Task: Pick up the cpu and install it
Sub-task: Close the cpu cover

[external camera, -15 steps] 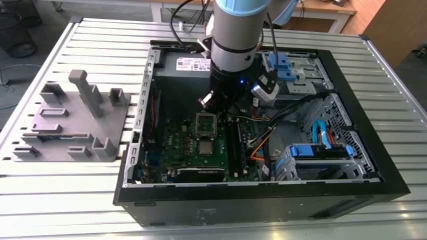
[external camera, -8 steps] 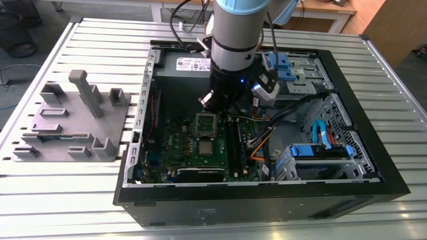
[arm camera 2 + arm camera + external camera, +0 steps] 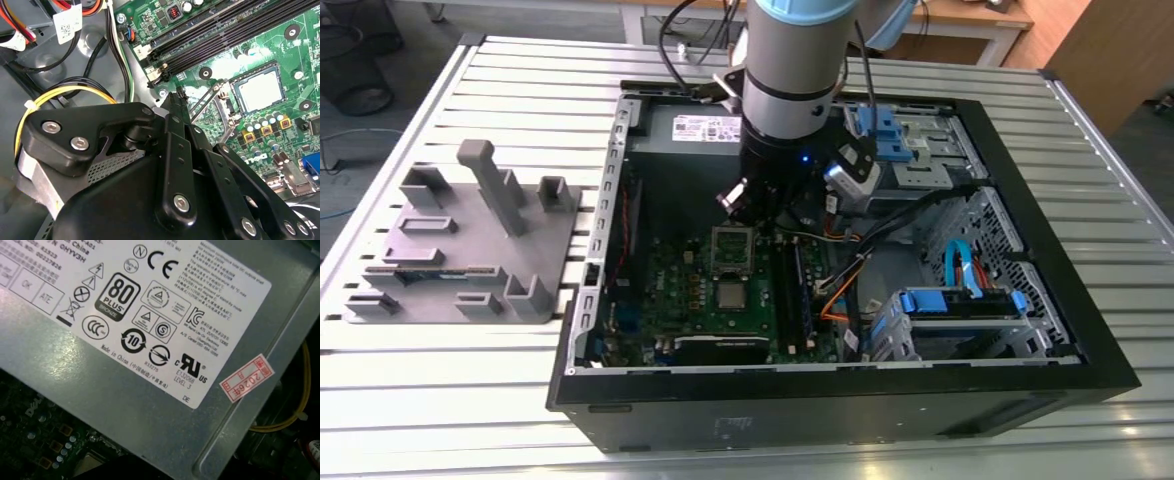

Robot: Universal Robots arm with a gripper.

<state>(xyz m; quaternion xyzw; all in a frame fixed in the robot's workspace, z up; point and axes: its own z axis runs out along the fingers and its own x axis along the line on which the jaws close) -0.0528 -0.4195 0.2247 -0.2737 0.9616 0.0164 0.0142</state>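
Observation:
The cpu point(image 3: 731, 294) is a small silver-grey square lying flat in its socket on the green motherboard point(image 3: 678, 290) inside the open computer case. In the second wrist view the cpu point(image 3: 258, 90) sits level inside the black socket. The metal socket frame point(image 3: 212, 98) stands raised beside it, and the same raised frame point(image 3: 731, 248) lies just beyond the cpu in the exterior view. My gripper point(image 3: 750, 212) hangs over that frame. In the second wrist view the gripper point(image 3: 176, 94) looks shut with nothing in it, its tip next to the frame and apart from the cpu.
A grey block-studded tray point(image 3: 454, 250) lies on the slatted table at the exterior view's left. The power supply point(image 3: 150, 340) lies close behind the arm. Memory slots point(image 3: 225, 35), loose cables point(image 3: 75, 92) and blue drive cages point(image 3: 961, 300) crowd the case around the socket.

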